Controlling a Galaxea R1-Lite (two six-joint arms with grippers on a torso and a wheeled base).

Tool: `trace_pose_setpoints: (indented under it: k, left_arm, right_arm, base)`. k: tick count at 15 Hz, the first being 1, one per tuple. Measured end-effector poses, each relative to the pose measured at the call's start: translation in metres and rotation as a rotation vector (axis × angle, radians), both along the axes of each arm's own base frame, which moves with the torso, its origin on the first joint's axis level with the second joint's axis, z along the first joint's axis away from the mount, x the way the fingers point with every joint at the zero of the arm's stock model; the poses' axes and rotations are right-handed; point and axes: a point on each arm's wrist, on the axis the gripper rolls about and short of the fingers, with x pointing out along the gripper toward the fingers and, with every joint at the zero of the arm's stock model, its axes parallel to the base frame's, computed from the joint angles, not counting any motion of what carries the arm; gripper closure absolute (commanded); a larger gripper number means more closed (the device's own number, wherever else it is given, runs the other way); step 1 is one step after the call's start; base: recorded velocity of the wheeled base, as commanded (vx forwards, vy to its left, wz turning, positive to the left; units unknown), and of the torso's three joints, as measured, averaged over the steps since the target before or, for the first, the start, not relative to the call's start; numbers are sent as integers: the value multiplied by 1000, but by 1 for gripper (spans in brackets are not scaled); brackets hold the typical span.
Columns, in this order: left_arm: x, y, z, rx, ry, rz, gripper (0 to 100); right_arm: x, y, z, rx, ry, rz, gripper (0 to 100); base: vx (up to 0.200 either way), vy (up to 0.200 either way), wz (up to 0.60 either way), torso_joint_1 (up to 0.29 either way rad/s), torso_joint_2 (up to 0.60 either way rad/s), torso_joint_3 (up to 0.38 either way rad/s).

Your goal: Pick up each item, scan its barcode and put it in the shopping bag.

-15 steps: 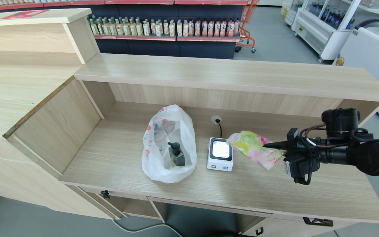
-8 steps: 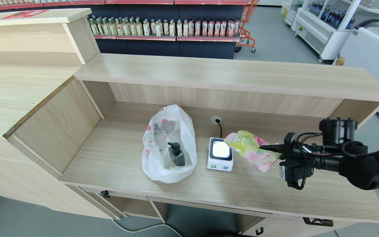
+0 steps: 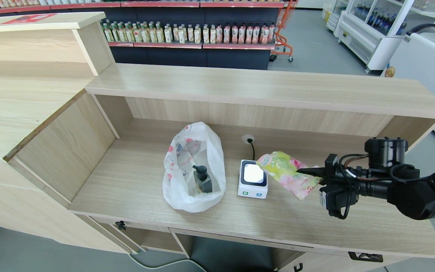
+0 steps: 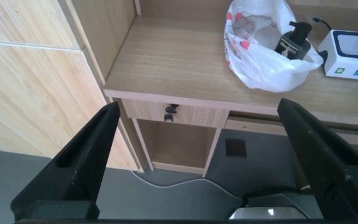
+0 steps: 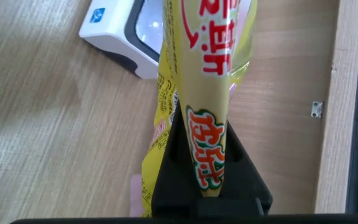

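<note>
right hand (image 3: pixel 305 172) clamped on snack pack (image 3: pixel 283 172) beside scanner (image 3: pixel 253 178), left hand (image 4: pixel 197 107) apart before counter (image 3: pixel 127 181), bag (image 3: pixel 179 196) holding bottle (image 3: pixel 202 180)

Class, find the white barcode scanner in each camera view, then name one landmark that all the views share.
Head view: scanner between the shopping bag and the snack packet.
Left wrist view: scanner beside the shopping bag.
Right wrist view: scanner partly behind the snack packet.
Shared landmark: the wooden counter.
</note>
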Motion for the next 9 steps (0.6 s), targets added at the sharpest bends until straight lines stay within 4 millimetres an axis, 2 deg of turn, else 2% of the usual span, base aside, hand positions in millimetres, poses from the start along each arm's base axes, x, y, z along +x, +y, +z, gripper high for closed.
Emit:
trace_pose_setpoints:
  k: [9]
  left_arm:
    - [0, 0, 0, -1, 0, 0, 0]
  right_arm:
    - [-7, 4, -9, 61, 48, -13, 100]
  base:
    - [0, 0, 0, 0, 0, 0]
